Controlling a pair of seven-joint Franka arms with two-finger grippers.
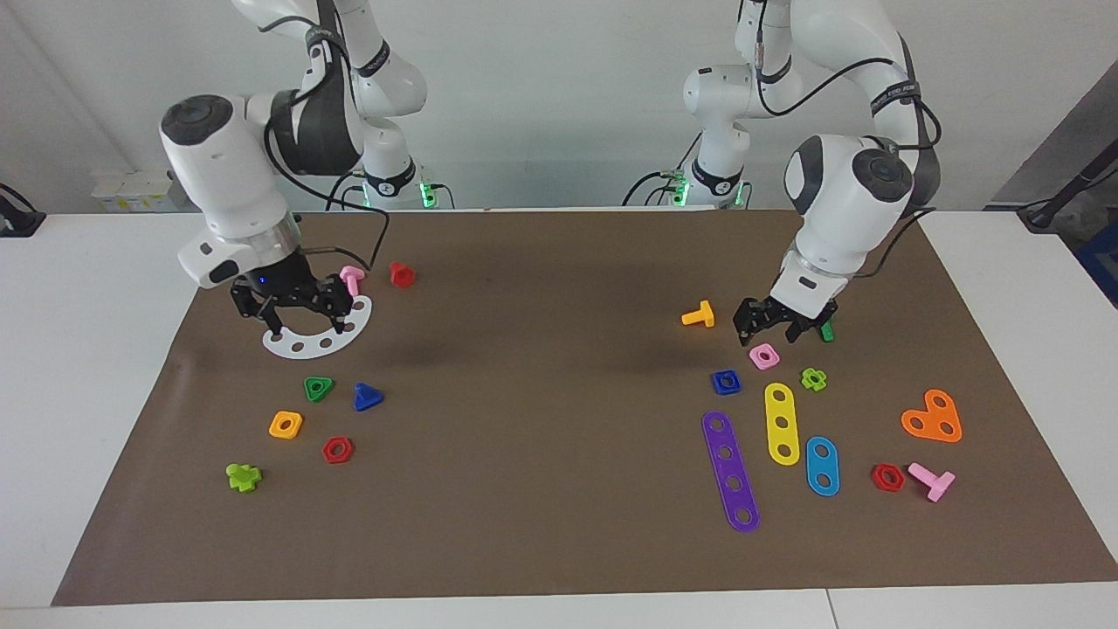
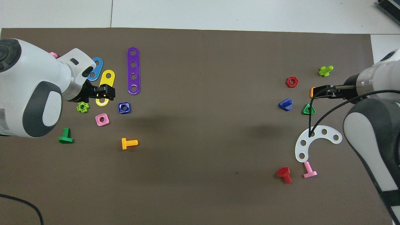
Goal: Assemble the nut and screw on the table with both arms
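Note:
The dark-blue square nut [image 1: 725, 382] [image 2: 124, 107] lies flat on the brown mat [image 1: 559, 367] at the left arm's end, beside a pink square nut [image 1: 764, 355]. My left gripper [image 1: 769, 321] [image 2: 106, 92] hangs open and empty well above the mat, over the spot next to the pink nut, apart from the blue nut. The dark-blue screw [image 1: 367, 397] [image 2: 286, 104] lies at the right arm's end beside a green triangular nut [image 1: 318, 388]. My right gripper [image 1: 301, 307] [image 2: 320, 92] hangs open and empty high above the mat, apart from the screw.
Around the blue nut lie an orange bolt [image 1: 699, 314], a green bolt [image 1: 826, 332], a lime nut [image 1: 813, 378] and purple [image 1: 730, 472], yellow [image 1: 781, 423] and blue [image 1: 822, 466] strips. Near the screw lie an orange nut [image 1: 286, 425], a red nut [image 1: 337, 449], a pink bolt [image 1: 351, 278] and a red bolt [image 1: 401, 274].

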